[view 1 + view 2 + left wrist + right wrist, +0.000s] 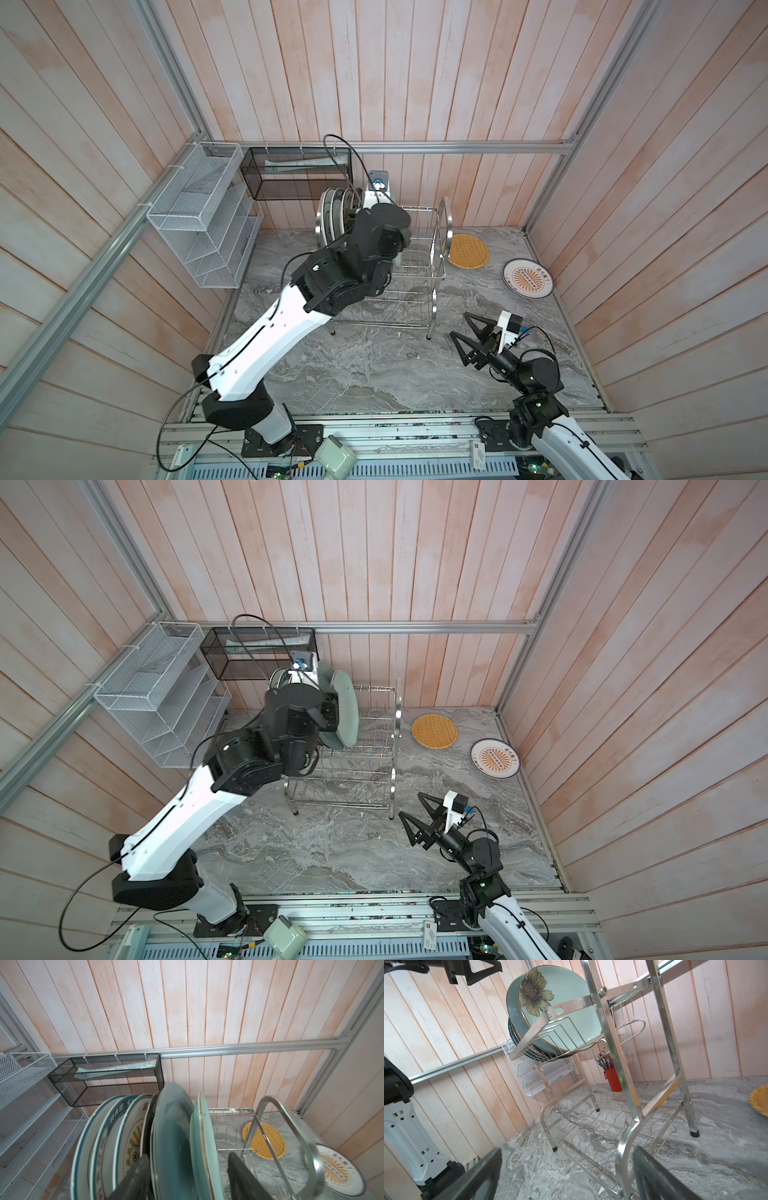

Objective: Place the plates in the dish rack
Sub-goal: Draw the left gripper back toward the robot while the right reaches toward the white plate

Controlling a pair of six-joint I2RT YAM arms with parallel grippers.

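Note:
Several plates stand upright at the left end of the dish rack's (434,266) upper tier. Among them are a grey-blue plate (172,1126), a pale green plate (202,1147) with a flower (535,989), and a sunburst plate (133,1138). My left gripper (188,1155) hangs over them, open. Its fingers straddle the grey-blue and pale green plates, with a gap on the green plate's side. An orange lattice plate (468,251) and a white sunburst plate (528,278) lie flat on the table to the right of the rack. My right gripper (459,324) is open and empty, low in front of the rack's right end.
A white mesh organiser (203,216) and a black mesh basket (297,172) hang on the walls behind and left of the rack. A red cup of pens (612,1079) stands behind the rack. The rack's lower tier (591,1132) holds nothing. Wooden walls close in three sides.

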